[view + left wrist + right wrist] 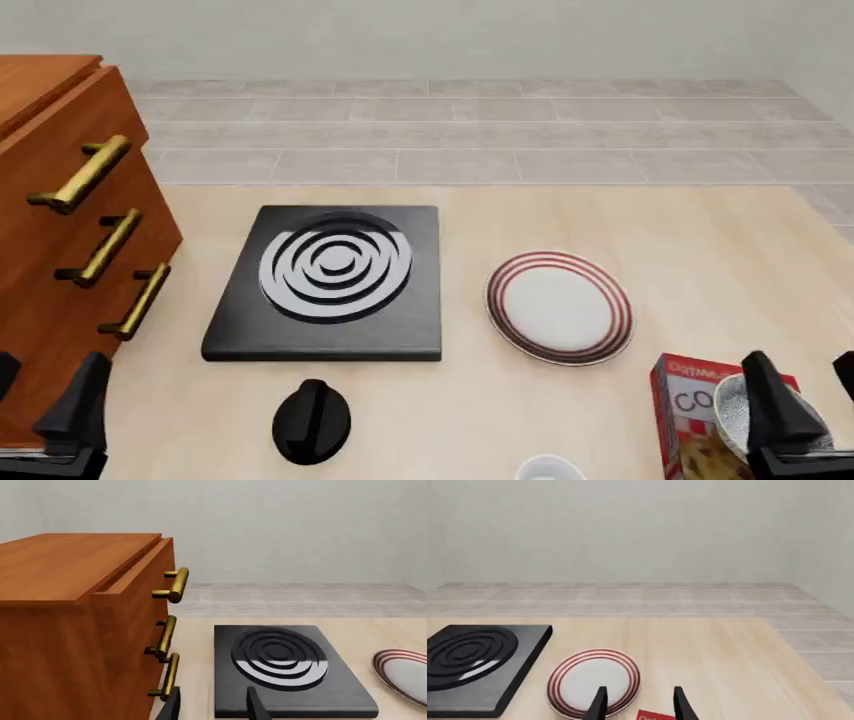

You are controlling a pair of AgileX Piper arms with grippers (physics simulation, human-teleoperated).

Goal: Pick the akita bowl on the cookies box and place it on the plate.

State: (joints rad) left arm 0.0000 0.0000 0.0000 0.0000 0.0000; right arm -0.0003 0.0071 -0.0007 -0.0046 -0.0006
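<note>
A pale wooden tabletop [694, 260] seen from above and behind two robot arms. At the 5 o'clock corner of the front view stands the red cookies box [687, 400], and resting on top of it is the akita bowl [734, 405], a small round bowl, speckled black and white inside. Only part of its rim shows; the rest is hidden behind the right claw [801, 400].

The bowl looks rigid, light and probably glazed, so likely smooth and a little slippery, and it could chip if dropped. The best hold seems to be a pinch across the rim wall, one finger inside and one outside.

The right claw hangs directly in front of the bowl, its dark fingers spread apart and holding nothing. Whether a finger touches the bowl cannot be told. In the right wrist view a corner of the box peeks between the fingers.

The plate [559, 306], white with dark red rings, lies at 11 o'clock from the bowl, near the box but apart from it.

The left claw [47, 400] sits at 7 o'clock, also spread and empty, beside a wooden drawer cabinet [54, 260]. A black stove [334, 275] lies at the plate's 9 o'clock.
</note>
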